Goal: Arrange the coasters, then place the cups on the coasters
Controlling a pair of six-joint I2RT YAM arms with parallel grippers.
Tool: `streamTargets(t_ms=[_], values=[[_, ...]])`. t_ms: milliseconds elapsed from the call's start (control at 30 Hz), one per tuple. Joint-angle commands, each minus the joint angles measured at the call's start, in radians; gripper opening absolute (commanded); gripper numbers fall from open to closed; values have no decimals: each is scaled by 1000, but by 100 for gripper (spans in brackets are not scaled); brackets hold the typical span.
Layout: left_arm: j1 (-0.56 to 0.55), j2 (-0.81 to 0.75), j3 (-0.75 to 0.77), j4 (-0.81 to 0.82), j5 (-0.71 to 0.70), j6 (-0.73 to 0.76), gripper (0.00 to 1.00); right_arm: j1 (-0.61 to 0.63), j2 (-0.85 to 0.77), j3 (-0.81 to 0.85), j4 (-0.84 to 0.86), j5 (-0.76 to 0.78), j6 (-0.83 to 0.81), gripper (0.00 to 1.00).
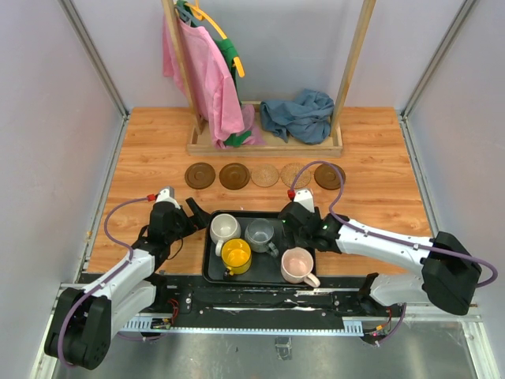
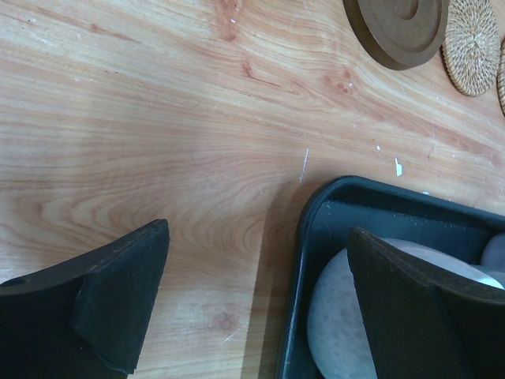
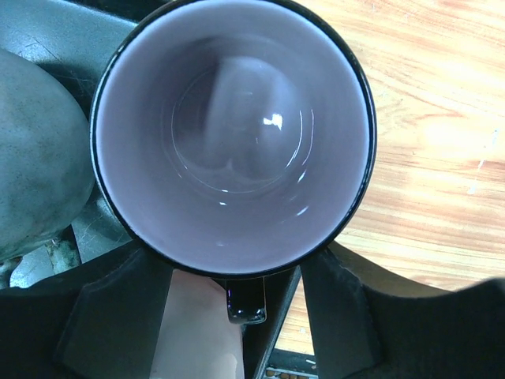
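Five coasters lie in a row across the table: three dark brown [image 1: 200,174], [image 1: 234,175], [image 1: 329,175] and two tan woven [image 1: 265,174], [image 1: 296,174]. The black tray [image 1: 209,270] holds the white cup [image 1: 224,228], grey cup [image 1: 259,234], yellow cup [image 1: 236,255] and pink cup [image 1: 297,264]. My right gripper [image 3: 230,254] is at the tray's right end, its fingers pressed against both sides of the purple cup [image 3: 233,134], whose handle points back between them. My left gripper [image 2: 259,233] stands wide open over the tray's left rim [image 2: 316,229], beside the white cup [image 2: 339,316].
A wooden rack [image 1: 264,147] stands at the back, with a pink garment [image 1: 201,75] hanging on it and a blue cloth [image 1: 298,114] on its base. Grey walls close in the table on the left, right and back.
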Motion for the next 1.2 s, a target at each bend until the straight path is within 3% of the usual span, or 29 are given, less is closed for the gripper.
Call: streamTargets(t_ms=[0, 433, 833, 1167], values=[[-5, 7, 7, 6, -12, 23, 99, -4, 16, -34, -23, -13, 11, 62], [-5, 3, 8, -5, -21, 29, 99, -4, 33, -41, -23, -3, 37, 49], [-4, -8, 2, -9, -33, 23, 99, -4, 48, -37, -50, 4, 44, 1], [-5, -37, 9, -24, -44, 20, 99, -4, -5, -33, -19, 95, 2, 1]])
